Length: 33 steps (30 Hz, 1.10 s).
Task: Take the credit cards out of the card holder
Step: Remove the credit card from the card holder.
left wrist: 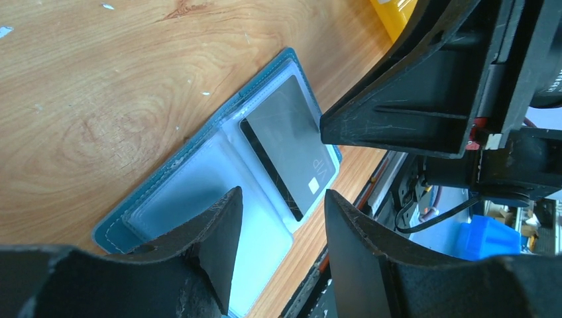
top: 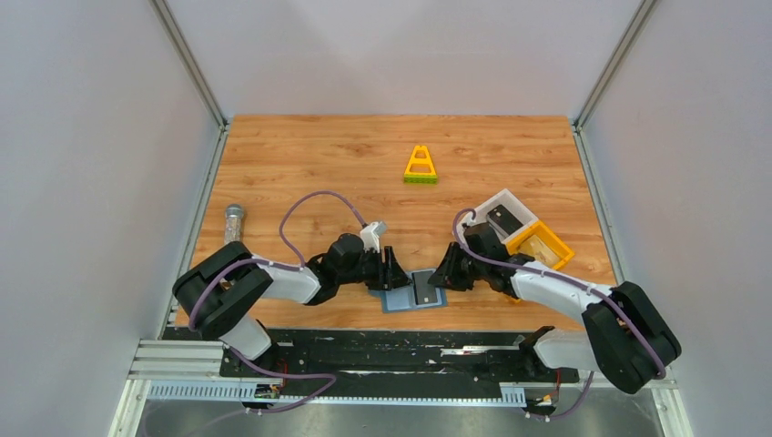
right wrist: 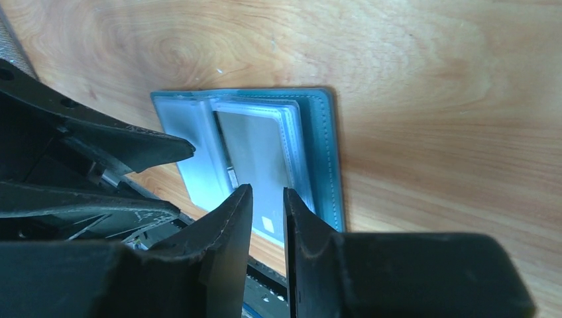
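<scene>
Left arm (top: 282,284), right arm (top: 555,289): black joints, white link covers, purple cables (top: 319,193); black scuffed tool fingers (left wrist: 212,232).

One card holder (top: 399,301), and one dark card (top: 425,289) showing in it. Two grippers out there, the left gripper (top: 394,273) and the right gripper (top: 445,274). Two bins: one white bin (top: 500,206), one yellow bin (top: 543,244). One yellow triangular block (top: 421,167), one grey cylinder (top: 234,221).

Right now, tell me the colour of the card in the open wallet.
Dark grey-black, with pale VIP lettering; the card shows best in the left wrist view.
</scene>
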Each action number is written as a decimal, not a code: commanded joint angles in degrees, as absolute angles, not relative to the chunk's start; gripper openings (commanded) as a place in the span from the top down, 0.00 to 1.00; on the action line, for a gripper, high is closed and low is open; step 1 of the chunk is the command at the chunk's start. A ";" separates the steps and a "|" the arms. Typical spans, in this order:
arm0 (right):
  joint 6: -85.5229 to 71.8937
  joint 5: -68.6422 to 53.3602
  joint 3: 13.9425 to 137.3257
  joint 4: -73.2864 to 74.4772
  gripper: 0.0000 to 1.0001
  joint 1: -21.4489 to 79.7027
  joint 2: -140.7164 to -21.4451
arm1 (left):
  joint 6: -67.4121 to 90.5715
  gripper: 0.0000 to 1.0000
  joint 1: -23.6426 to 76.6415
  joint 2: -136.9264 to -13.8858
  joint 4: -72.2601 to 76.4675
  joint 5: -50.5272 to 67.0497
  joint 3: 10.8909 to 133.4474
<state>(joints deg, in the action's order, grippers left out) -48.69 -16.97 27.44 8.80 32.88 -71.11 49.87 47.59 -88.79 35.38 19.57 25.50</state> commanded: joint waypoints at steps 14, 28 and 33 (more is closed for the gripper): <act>-51.14 -17.33 23.31 3.05 0.78 33.31 -73.92 | 52.09 0.47 47.35 -94.94 45.64 22.34 24.87; -51.81 -17.25 22.32 2.39 0.80 33.30 -73.75 | 58.55 0.55 47.16 -101.27 55.85 25.27 23.61; -51.86 -17.06 22.15 2.49 0.81 33.31 -73.65 | 59.96 0.66 46.90 -101.73 58.15 25.94 23.21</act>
<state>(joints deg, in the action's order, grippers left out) -52.10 -18.57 23.46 1.61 32.86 -73.60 58.48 46.63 -101.08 53.34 24.08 23.64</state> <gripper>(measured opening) 0.196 0.364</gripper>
